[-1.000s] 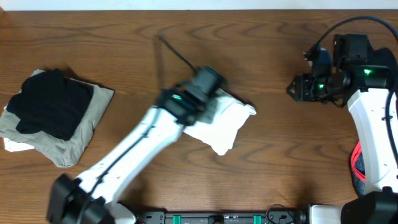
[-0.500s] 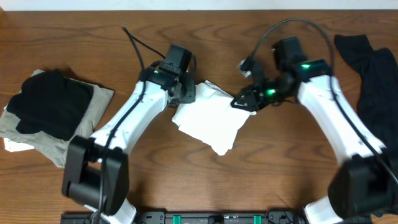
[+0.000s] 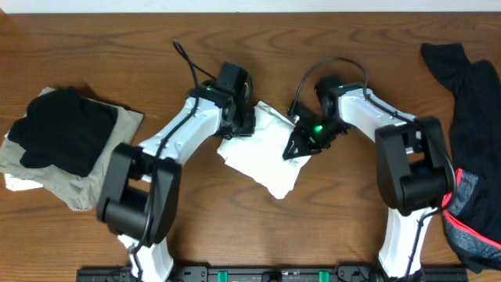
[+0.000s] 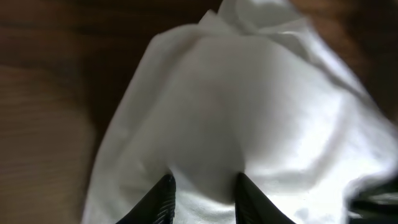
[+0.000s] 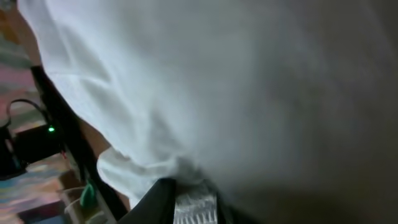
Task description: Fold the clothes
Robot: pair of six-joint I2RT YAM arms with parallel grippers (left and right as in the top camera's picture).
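Nearest the robot, on the right, the black garment with red trim [image 3: 473, 157] lay heaped at the table's edge, with neither arm on it. On the left sat a pile, a crumpled black cloth [image 3: 63, 129] on top of a folded beige one [image 3: 117, 145]. In the middle of the brown wooden table [image 3: 352, 227] lay the white cotton T-shirt [image 3: 266, 164], already doubled into a small lopsided packet with its near corner pointing at the robot.

At its far left edge, the left gripper [image 3: 243, 124] had its jaws nearly together, but no white cloth was pinched between the fingers [image 4: 163, 198]. At the far right edge, the right gripper [image 3: 297, 147] was pressed into the cloth, but whether it had hold could not be told.

For a clean fold, both grippers should take the same layers, lift level together, and carry the far edge squarely onto the near one.
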